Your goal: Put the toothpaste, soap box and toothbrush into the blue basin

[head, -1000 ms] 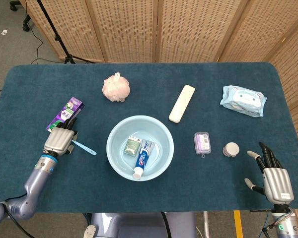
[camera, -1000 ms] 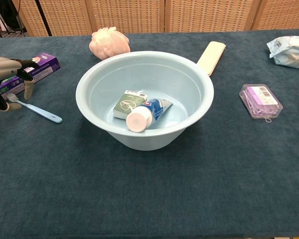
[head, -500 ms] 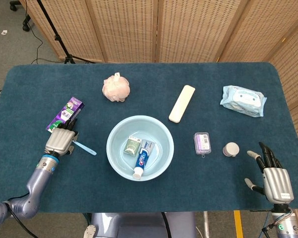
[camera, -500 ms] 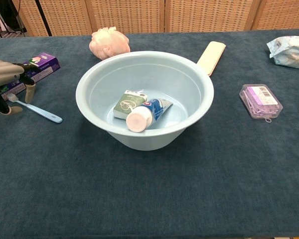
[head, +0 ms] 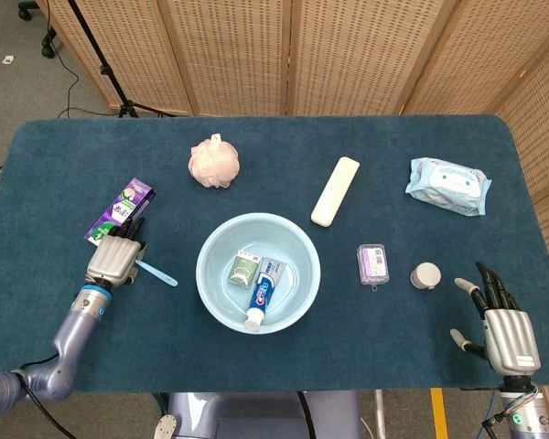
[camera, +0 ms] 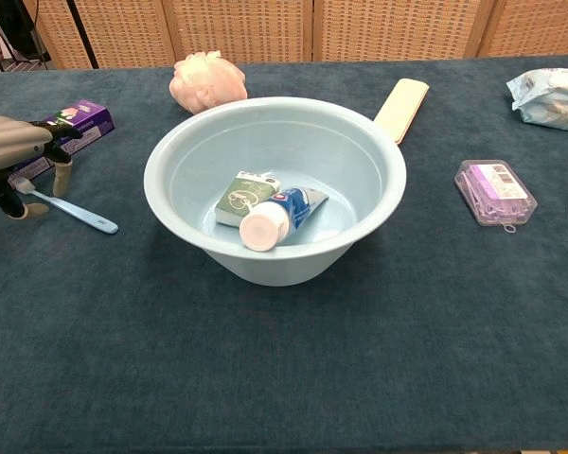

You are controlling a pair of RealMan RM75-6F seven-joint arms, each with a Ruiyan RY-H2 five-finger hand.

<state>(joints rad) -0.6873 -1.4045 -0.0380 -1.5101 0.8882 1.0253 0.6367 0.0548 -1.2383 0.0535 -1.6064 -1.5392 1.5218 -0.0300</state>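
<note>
Tabletop, far left: my left hand arches over the toothbrush head, fingertips down straddling it, nothing gripped; right hand splayed, empty.

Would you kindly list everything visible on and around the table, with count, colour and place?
basin: 1, light blue, table centre
toothpaste: 1, blue and white tube, lying in the basin
soap box: 1, green and white, in the basin beside the toothpaste
toothbrush: 1, light blue, on the table left of the basin
purple box: 1, far left, behind the toothbrush
bath puff: 1, pink, behind the basin
long case: 1, cream, back right of the basin
clear case: 1, purple contents, right of the basin
small round jar: 1, white, right of the clear case
wipes pack: 1, pale blue, far right
left hand: 1, over the toothbrush's end; grip unclear
right hand: 1, right edge, fingers spread, empty
</note>
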